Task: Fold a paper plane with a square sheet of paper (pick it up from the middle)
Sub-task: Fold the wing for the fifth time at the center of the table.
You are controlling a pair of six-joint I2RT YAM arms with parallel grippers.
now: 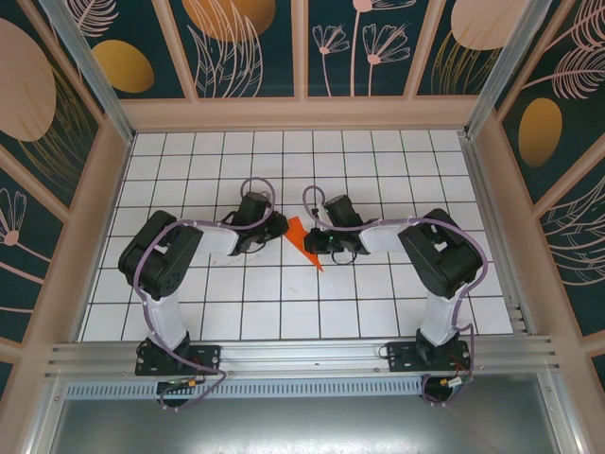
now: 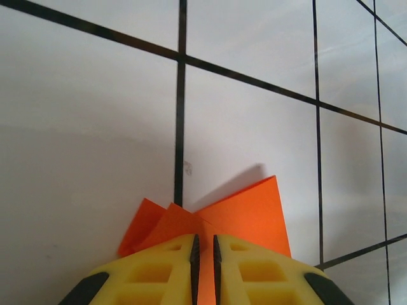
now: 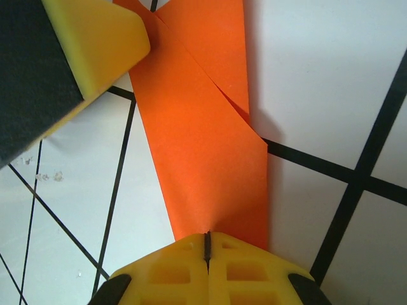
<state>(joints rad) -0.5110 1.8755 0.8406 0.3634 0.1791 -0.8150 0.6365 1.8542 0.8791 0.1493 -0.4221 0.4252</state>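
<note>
You have the right tool clamped on one end of the folded orange paper and the left tool part open at the other, likely steadying it for creasing.

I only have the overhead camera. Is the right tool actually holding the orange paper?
Observer: Yes. On its wrist camera the right tool is shut, with the paper running out from between the fingertips.
Operator: And the left one?
Observer: The left tool has a thin slit between its fingers with orange in it; whether it pinches, I can't tell.
Operator: Is the paper folded?
Observer: Yes, the right wrist camera shows flaps overlapping, one edge crossing diagonally.
</note>
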